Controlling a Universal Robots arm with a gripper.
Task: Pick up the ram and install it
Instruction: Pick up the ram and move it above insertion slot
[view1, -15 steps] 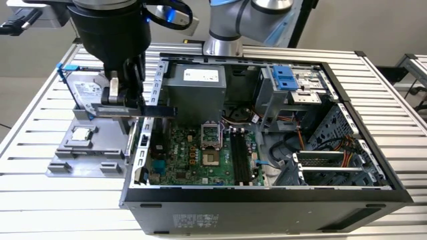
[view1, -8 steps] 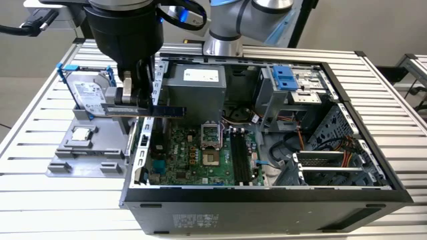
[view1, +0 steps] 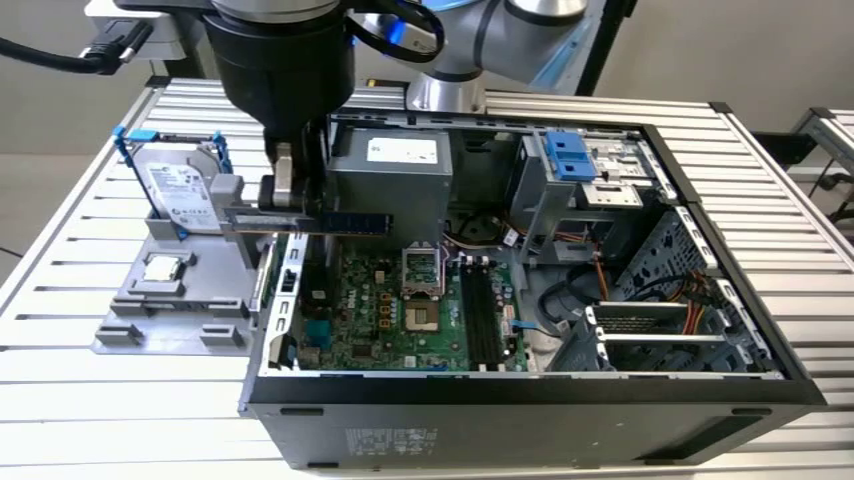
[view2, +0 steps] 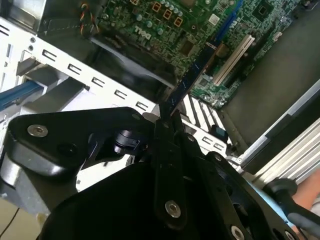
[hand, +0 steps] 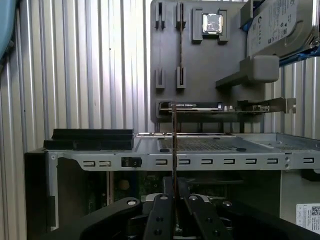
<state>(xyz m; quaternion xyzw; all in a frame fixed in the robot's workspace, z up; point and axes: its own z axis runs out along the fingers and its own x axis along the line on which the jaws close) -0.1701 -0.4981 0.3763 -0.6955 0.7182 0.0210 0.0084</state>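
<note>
- An open computer case (view1: 534, 395) lies on its side on a slatted metal table (view1: 54, 400), with the green motherboard (view1: 387, 320) facing up inside.
- A grey power supply box (view1: 394, 170) stands in the case just beside the gripper, on the exterior view's right of it.
- The black memory slots (view1: 483, 310) run along the board beyond the processor socket (view1: 420, 268), well apart from the gripper.
- Outside the case, on the exterior view's left, a grey parts tray (view1: 174, 310) carries a hard drive (view1: 174, 185) in a blue frame and a small square processor chip (view1: 163, 267).
- The gripper (view1: 287, 200) hangs over the case wall (hand: 200, 161) nearest the tray, its fingers narrowed and clamped on the ram (view1: 350, 222).
- The ram sits between the fingers, held on edge and level. Most of its length reaches out towards the power supply, above the motherboard.
- In both wrist views the ram (hand: 173, 145) shows edge-on as a thin strip rising from between the fingers.
</note>
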